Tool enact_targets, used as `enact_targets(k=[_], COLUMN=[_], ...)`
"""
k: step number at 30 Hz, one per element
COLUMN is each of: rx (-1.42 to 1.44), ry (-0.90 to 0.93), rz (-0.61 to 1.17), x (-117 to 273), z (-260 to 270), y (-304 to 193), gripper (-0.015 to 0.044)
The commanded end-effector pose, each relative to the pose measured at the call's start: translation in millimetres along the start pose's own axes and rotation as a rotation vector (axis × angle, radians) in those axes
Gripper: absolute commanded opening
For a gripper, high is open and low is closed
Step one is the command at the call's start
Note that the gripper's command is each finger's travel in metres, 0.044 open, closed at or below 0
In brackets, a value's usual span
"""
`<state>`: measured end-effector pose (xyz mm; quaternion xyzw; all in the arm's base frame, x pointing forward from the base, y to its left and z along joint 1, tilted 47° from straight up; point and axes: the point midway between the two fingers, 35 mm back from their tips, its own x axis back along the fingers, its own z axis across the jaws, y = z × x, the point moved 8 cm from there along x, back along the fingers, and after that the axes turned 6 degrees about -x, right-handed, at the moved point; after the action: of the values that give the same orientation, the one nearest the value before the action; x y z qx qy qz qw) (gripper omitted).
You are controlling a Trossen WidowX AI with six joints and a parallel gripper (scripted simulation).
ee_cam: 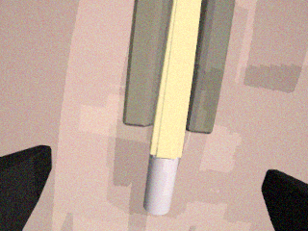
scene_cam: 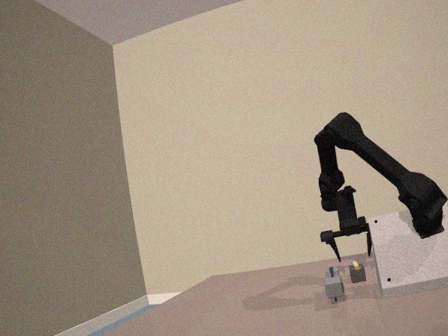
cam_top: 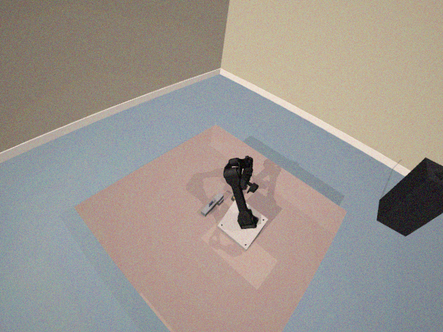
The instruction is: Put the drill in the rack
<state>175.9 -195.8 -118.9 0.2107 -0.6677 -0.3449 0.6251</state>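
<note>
The drill (scene_cam: 357, 266) (ee_cam: 175, 87), a yellow bar with a silver round end, lies lengthwise between the two walls of the grey-green rack (scene_cam: 358, 276) (ee_cam: 143, 72). Its silver end sticks out past the rack in the wrist view. My gripper (scene_cam: 354, 257) (ee_cam: 161, 170) is open and empty just above, one finger on each side of the drill's silver end, well apart from it. The grey block (cam_top: 216, 201) (scene_cam: 334, 288) stands beside the rack, with a small blue part on it that may be the key. In the top view the arm hides most of the rack.
The white base plate (cam_top: 245, 237) (scene_cam: 416, 260) of the arm stands close beside the rack. A large black box (cam_top: 408, 203) is far off at the right in the top view. The pinkish mat (cam_top: 142, 221) lies under everything near the arm.
</note>
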Motion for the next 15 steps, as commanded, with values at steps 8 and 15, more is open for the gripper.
enact_targets(k=[8,15], rx=[0.006,-0.067], ry=[-0.002,-0.006], rz=[0.008,0.076], x=[34,30], z=[-2,-24], y=[-3,19], gripper=[0.044,0.044])
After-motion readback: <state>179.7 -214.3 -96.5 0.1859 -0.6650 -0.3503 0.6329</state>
